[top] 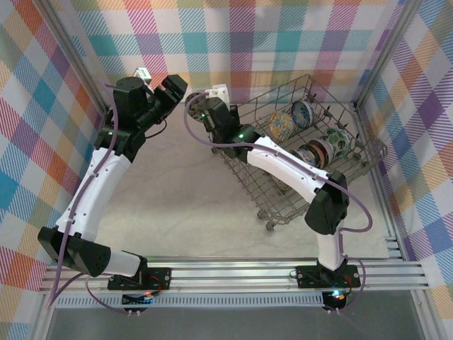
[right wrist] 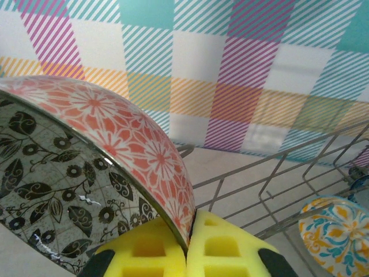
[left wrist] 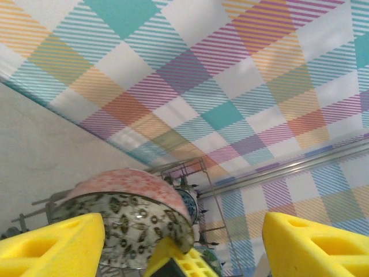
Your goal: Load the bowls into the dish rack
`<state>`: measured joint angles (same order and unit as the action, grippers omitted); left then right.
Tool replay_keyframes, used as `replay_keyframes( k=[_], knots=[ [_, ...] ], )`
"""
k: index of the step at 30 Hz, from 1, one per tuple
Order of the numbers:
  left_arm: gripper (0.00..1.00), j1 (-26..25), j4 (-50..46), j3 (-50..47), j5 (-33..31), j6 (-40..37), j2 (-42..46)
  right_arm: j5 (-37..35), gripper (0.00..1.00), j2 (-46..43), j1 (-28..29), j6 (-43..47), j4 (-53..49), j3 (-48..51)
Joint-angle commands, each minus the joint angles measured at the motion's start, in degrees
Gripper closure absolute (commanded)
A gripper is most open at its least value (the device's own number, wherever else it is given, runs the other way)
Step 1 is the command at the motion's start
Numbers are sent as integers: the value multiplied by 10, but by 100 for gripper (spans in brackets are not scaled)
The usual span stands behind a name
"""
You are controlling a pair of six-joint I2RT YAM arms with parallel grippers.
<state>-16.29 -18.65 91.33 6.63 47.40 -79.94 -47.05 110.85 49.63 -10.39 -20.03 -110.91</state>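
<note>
Right tool [right wrist: 187, 242]: closed on the rim of a round ceramic bowl [right wrist: 115, 161] with a coral flower pattern outside and a grey, dark-leaf pattern inside. The yellow pads pinch one narrow section of the edge, and the bowl tilts away from them.

Left tool [top: 177, 88]: jaws wide apart and holding nothing. It stands just beside the same bowl.

Location: in the top view the bowl hangs beside the far left corner of the large grey wire dish rack [top: 279, 205], above the pale speckled surface [top: 191, 191] and outside the rack. Several patterned bowls stand on edge among the tines, including an orange-and-teal bowl [top: 281, 125].

Risks, as judged:
- The hold is on a thin glazed edge, so a quick swing could let the bowl pivot or slip from the pads and drop.
- The tall rack side lies between bowl and tines, so too low a path would catch the wire.
- The open left tool sits close, so a sideways move could knock it.
- A careless descent could strike bowls already racked.
</note>
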Motion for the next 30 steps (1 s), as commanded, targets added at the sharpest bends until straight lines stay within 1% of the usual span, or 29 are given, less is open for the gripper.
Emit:
replay_keyframes(
  k=[1,5,8,13,17,19,23,26,28,30],
  knots=[
    [27,18,-22,23,13,-29,6,-2,100,-38,-8,16,25,-20],
    [26,33,-35,18,16,-45,6,-12,100,-59,-29,33,30,-18],
    [26,39,-41,-2,20,-56,5,-25,100,-79,-56,55,31,-6],
    [26,48,-35,-44,37,-66,-1,-50,100,-126,-117,70,33,50],
    [26,52,-33,-62,51,-79,-14,-83,100,-141,-154,94,26,85],
    [26,52,-37,-70,58,-87,-21,-103,100,-136,-170,112,22,98],
    [26,53,-34,-91,66,-92,-31,-137,100,-93,-195,106,-49,82],
    [26,53,-24,-110,66,-91,-31,-164,100,-56,-198,99,-94,65],
    [25,54,-23,-119,66,-92,-31,-171,100,-35,-198,75,-129,51],
    [25,55,-24,-125,66,-95,-31,-173,100,-26,-199,59,-140,50]
  ],
)
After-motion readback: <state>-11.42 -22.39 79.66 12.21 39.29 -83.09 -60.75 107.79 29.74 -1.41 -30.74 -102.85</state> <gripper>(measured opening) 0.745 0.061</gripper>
